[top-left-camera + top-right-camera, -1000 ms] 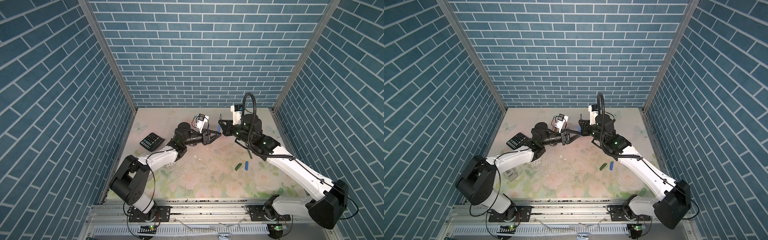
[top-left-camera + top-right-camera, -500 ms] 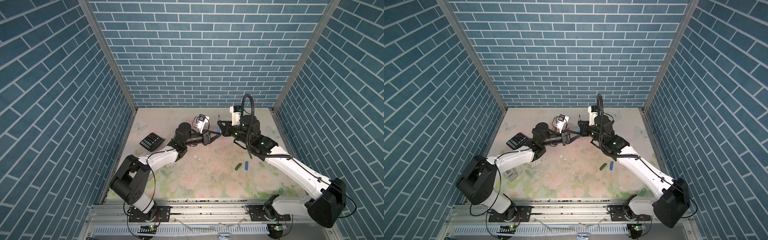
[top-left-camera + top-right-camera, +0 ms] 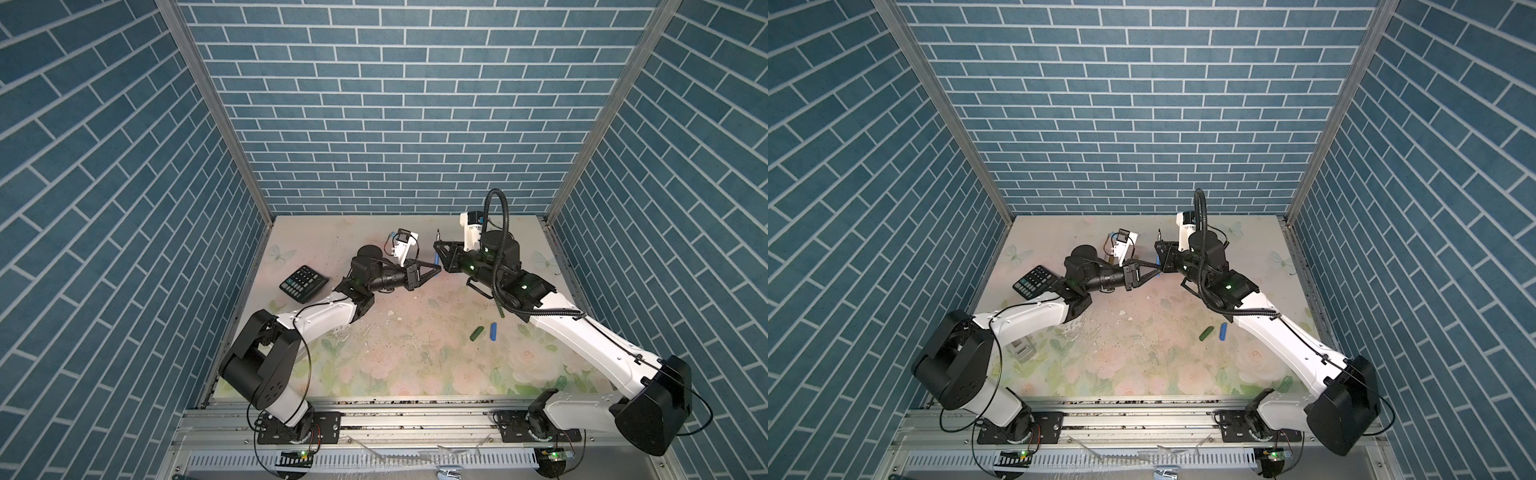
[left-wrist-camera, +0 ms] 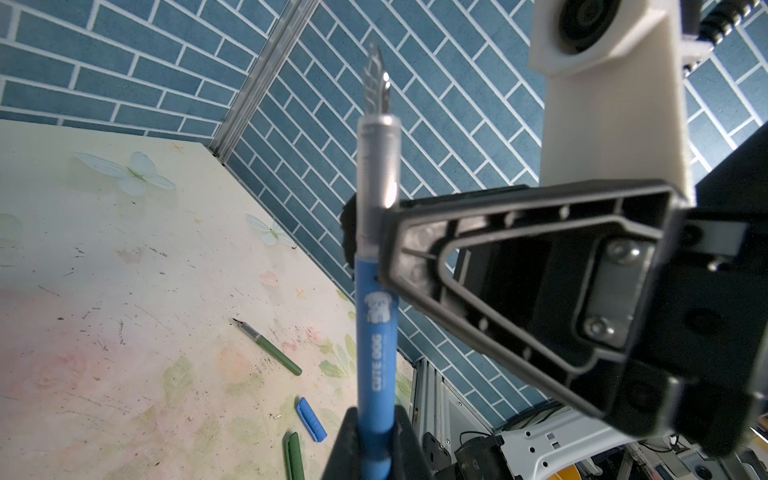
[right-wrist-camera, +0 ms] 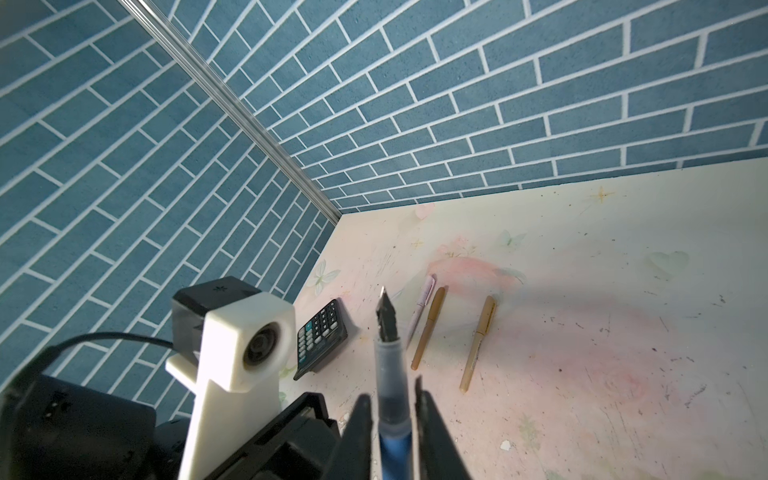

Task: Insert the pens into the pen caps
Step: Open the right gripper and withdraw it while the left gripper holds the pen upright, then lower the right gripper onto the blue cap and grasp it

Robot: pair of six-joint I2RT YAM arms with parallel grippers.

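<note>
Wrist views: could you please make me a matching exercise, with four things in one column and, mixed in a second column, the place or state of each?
Things
1. blue pen
2. dark green pen
3. blue cap
4. calculator

Places or states
A. lies beside the green cap
B. stands upright, gripped by the left gripper
C. lies near the pale pink pen
D. lies bare-tipped on the table

Pairs: 1-B, 2-D, 3-A, 4-C
</note>
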